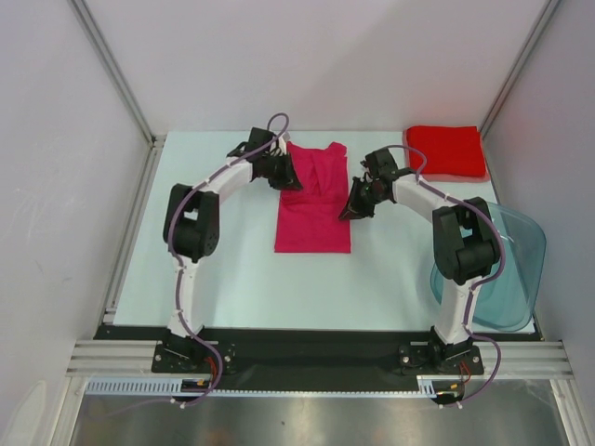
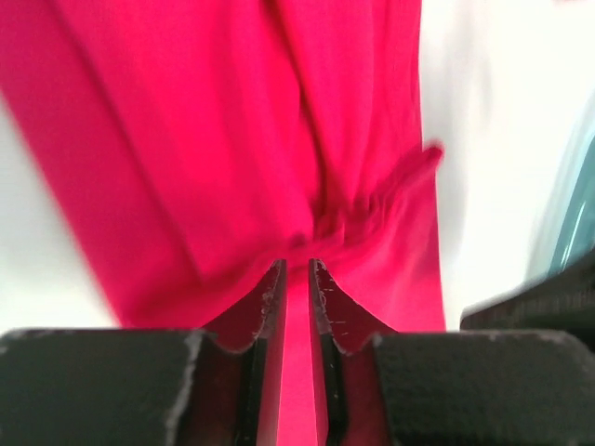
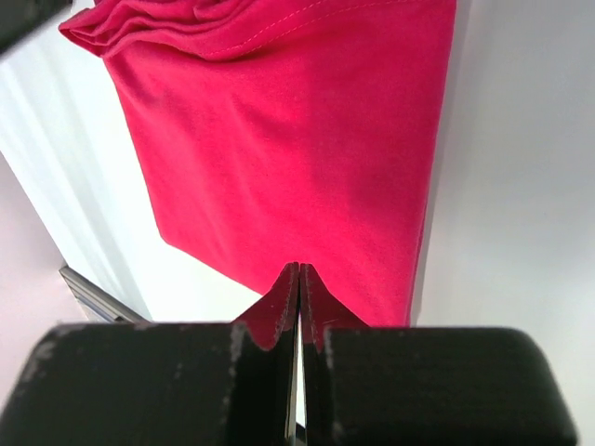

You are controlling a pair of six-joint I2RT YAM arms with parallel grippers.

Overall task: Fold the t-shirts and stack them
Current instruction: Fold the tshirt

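- The magenta-pink t-shirt (image 1: 313,209) is soft, matte knit cloth. It lies flat in the middle of the pale table (image 1: 232,269) as a long narrow rectangle, with the neck end away from the arm bases.
- The brighter red t-shirt (image 1: 446,151) is a squarish folded pad in the far right corner of the table, well apart from the pink one.
- The translucent blue-grey plastic tub (image 1: 516,251) has rounded corners and a glossy wall. It sits at the table's right edge beside the right arm.
- Only the top view shows both shirts and the pink shirt's full outline.
- The left wrist view shows what the top view cannot: long soft folds running down the pink cloth, and a small pucker gathered just beyond the fingertips.
- The right wrist view shows a line of hem stitching and rolled layers at the far end of the pink shirt. The near part of the shirt is smooth.
- The left gripper (image 1: 282,172) is at the far left edge of the pink shirt, near the neck end. Its jaws stand a narrow slit apart, pink cloth shows through the slit, and the tips are right at the pucker.
- The right gripper (image 1: 354,212) is at the pink shirt's right edge, about midway along. Its jaws are pressed together with nothing seen between them, and the tips are over the cloth close to its edge.
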